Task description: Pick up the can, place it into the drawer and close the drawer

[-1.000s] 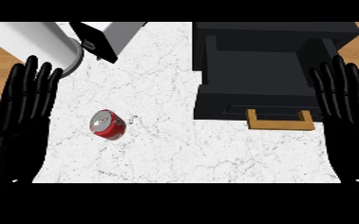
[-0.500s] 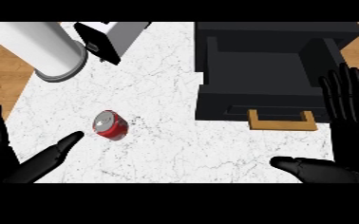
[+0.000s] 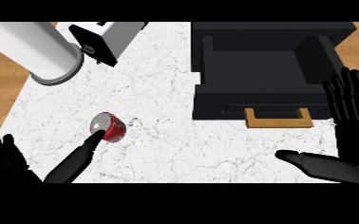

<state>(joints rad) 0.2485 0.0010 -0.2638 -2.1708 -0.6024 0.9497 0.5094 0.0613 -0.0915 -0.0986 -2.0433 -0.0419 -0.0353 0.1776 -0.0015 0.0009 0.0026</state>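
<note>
The left robot hand (image 3: 73, 161) and right robot hand (image 3: 345, 123) are both open

Bare counter (image 3: 168, 123) lies between can (image 3: 108, 126) and open drawer (image 3: 263, 71) — cylinder (image 3: 38, 52) and white box (image 3: 112, 38) stand well behind.

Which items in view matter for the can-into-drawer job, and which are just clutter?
Job:
- can
- drawer, open, with tan handle
- left hand, a fingertip at the can
- right hand, open beside the drawer

Clutter:
- white cylinder, far left
- white and black box next to it
</note>
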